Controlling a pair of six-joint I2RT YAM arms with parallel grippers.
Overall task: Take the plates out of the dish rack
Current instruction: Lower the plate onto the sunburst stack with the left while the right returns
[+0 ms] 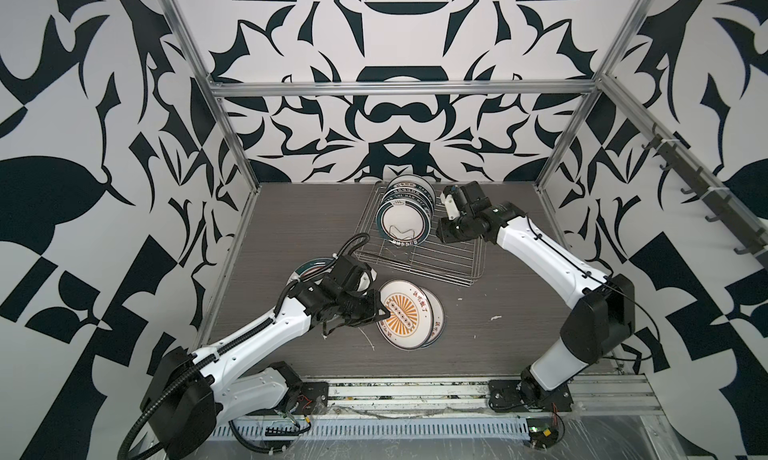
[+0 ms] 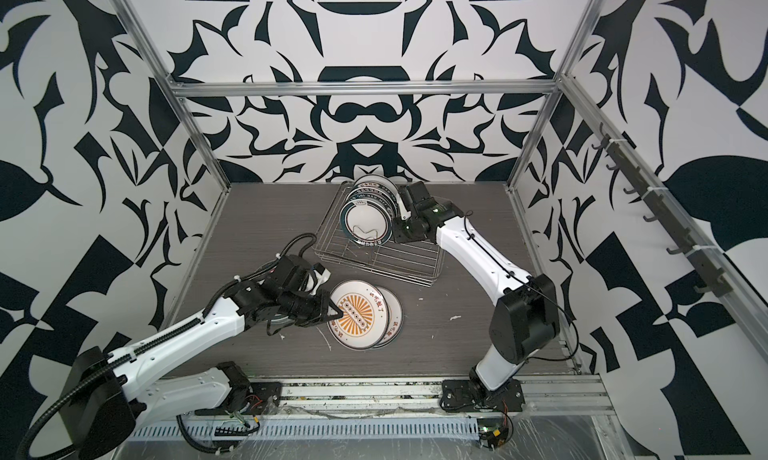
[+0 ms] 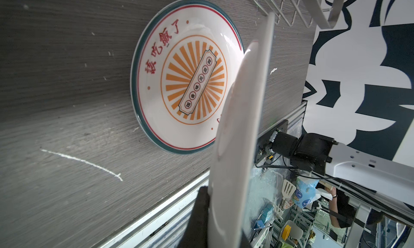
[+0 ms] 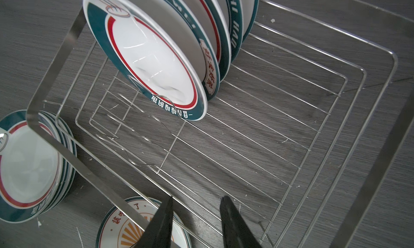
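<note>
Left fingers (image 3: pixel 197 217) pinching plate (image 3: pixel 237 123) rim, tilted over sunburst plate (image 3: pixel 179 79) on bench (image 3: pixel 67 79); right fingers (image 4: pixel 161 222) spread, empty, over dish rack (image 4: pixel 53 66).

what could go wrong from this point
The left pincer grips the held plate only at its rim, tilted over the sunburst plate on the table; it may slip and chip both. The leaning plates crowd one end of the dish rack; the open right pincer could topple them.
</note>
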